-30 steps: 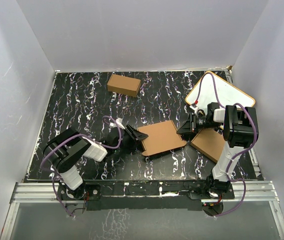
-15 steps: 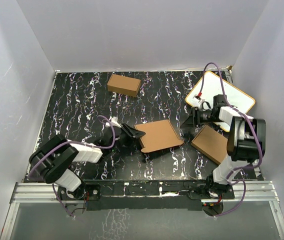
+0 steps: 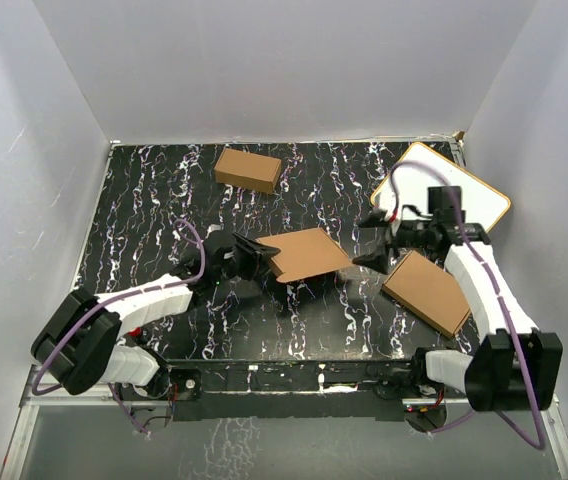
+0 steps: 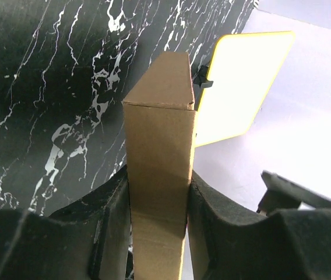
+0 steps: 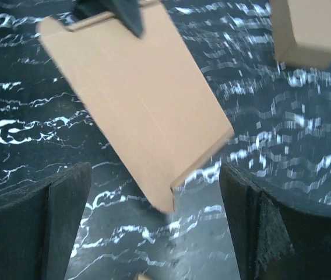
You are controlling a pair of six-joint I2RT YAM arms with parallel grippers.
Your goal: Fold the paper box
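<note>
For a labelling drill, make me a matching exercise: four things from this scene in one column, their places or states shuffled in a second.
1. paper box
2. small carton
3. flat carton
4. right tool

A. open, holding nothing
B. lying flat at the near right
C. pinched at one edge by the left tool
D. alone near the far edge

Pairs: 1-C, 2-D, 3-B, 4-A

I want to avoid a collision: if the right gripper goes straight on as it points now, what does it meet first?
Most likely the free edge of the paper box, held by the left gripper; the depth is unclear.
</note>
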